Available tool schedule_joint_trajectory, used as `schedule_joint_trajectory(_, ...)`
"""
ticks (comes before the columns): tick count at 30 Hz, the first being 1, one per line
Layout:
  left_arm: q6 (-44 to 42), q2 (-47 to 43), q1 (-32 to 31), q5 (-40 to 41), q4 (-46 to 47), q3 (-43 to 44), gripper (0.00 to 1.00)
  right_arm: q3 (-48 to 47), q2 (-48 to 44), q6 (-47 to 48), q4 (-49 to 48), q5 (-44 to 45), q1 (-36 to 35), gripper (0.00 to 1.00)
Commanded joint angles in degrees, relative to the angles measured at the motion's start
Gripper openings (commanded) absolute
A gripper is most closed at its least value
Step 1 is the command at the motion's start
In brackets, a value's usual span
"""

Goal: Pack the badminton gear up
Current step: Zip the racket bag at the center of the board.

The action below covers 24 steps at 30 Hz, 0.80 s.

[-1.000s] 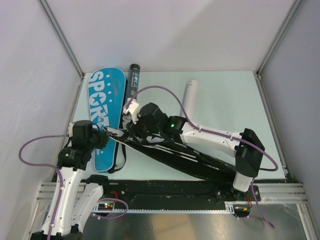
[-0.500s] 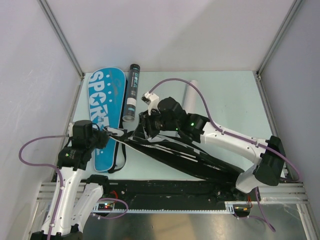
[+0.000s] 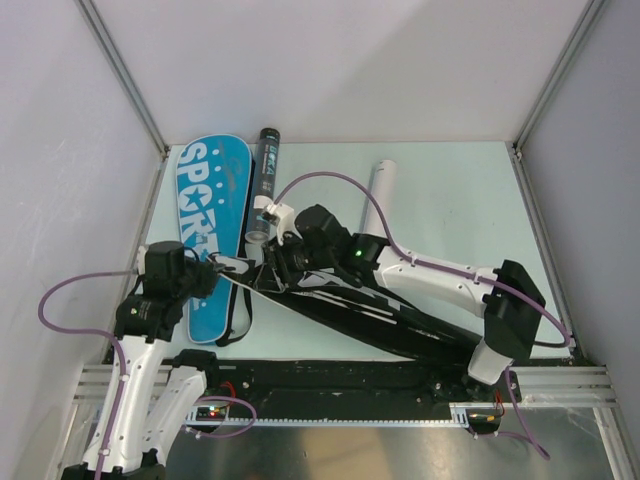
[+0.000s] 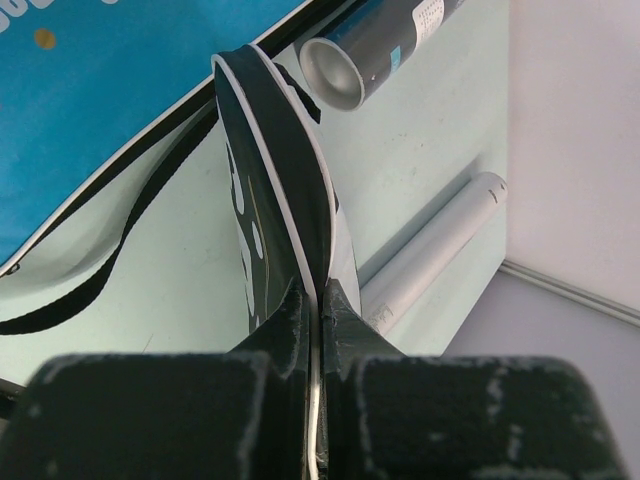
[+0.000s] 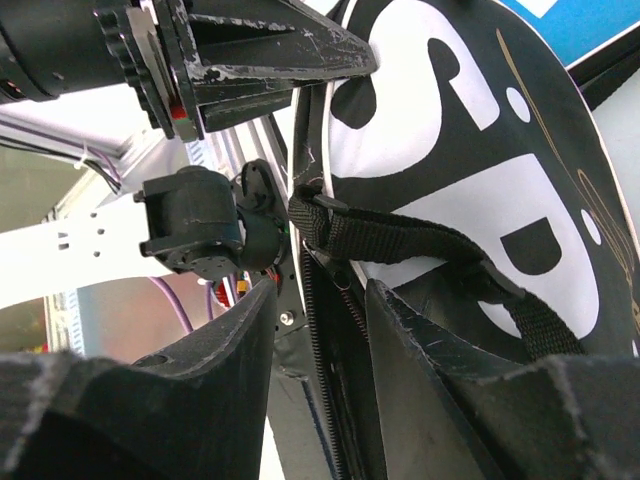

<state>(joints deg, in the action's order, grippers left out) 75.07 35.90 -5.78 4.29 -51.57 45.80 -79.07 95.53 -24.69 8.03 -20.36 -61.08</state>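
Of the badminton gear, a black "SPORT" racket cover (image 3: 370, 315) lies slantwise across the table in front of the arms. My left gripper (image 3: 220, 266) is shut on its white-piped edge (image 4: 318, 300) at the cover's left end. My right gripper (image 5: 320, 300) stands open just right of that end, its fingers (image 5: 232, 350) either side of the cover's zipper edge (image 5: 322, 330), below a black strap (image 5: 400, 240). A blue "SPORT" cover (image 3: 210, 225) lies flat at the left. A black teal-printed tube (image 3: 266, 175) and a white tube (image 3: 378, 195) lie behind.
The black tube's open end (image 4: 332, 75) is close to the lifted cover end. A loose black strap (image 4: 110, 262) of the blue cover trails over the pale green table (image 3: 450, 210). Grey walls enclose the table on three sides. Purple cables loop over both arms.
My right gripper swung up and to the right, then came back left to the cover's end, and its jaws have narrowed. The left gripper has kept its hold and place.
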Motion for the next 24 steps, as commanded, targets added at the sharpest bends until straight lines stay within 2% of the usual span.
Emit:
schedule_joint_trajectory(1,1.58,-1.20,-0.36,-0.93,1.31,-0.13,0.00,0.04,0.96,4.24,-3.52,-1.45,-0.38,0.45)
schedule_joint_trajectory(7,1.49,-0.82,-0.38,-1.16,1.37,-0.19,0.00,0.01,1.95,5.16,-4.55,-1.78,-1.31,0.40)
schedule_joint_trajectory(21,1.61,-0.99,-0.39,-0.92,1.35,-0.36,0.00,0.04,3.11,6.03,-4.99,0.25,-2.64,0.39)
schedule_joint_trajectory(24,1.61,-0.93,-0.37,-0.91,1.33,-0.22,0.00,-0.01,3.61,5.79,-4.93,0.84,-2.74,0.36)
